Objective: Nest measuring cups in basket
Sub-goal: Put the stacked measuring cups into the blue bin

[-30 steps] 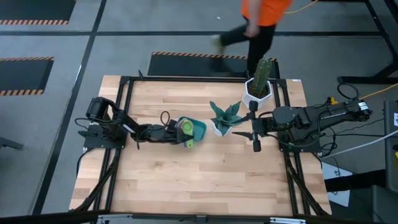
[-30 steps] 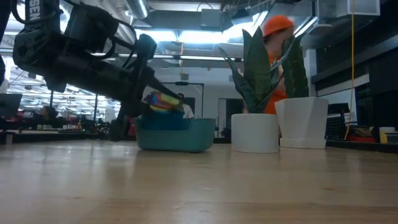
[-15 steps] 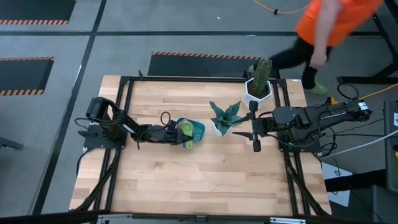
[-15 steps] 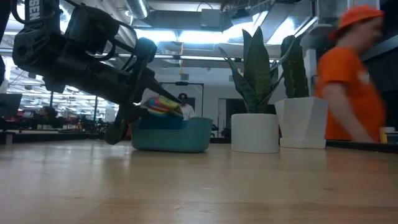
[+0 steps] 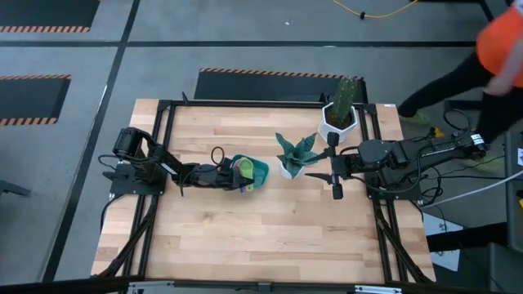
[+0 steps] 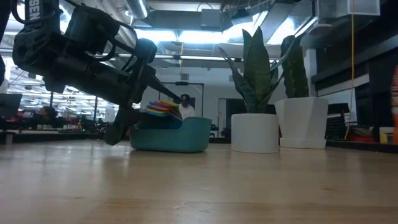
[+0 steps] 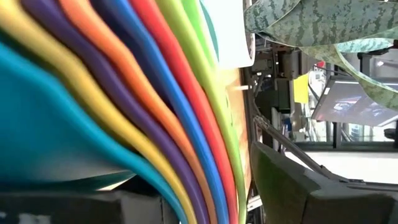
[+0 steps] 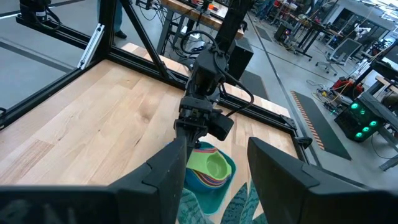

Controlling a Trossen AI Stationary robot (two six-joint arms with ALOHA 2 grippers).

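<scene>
Robotics lab or workshop: grey floor with hazard stripes (image 5: 245, 73), more benches (image 8: 205, 9) behind, monitors (image 7: 357, 102), ceiling ducts (image 6: 186, 18).

Four cameras: one overhead, one at table level, one on each wrist.

Overhead: looks straight down, takes in the whole table (image 5: 245, 237), both arms, the floor around. Table level: looks flat across the wood from the near edge, close to the basket (image 6: 171, 134) and two white pots (image 6: 254, 132), with the room behind. Left wrist: pressed right up against the measuring cups (image 7: 155, 93), coloured rims filling about half the picture, leaves beyond. Right wrist: looks across the table past its own fingers (image 8: 165, 171), toward the left arm (image 8: 208, 81) at mid-distance, basket below it. Shared by overhead, table-level and right-wrist views: the basket with its stacked cups.
</scene>
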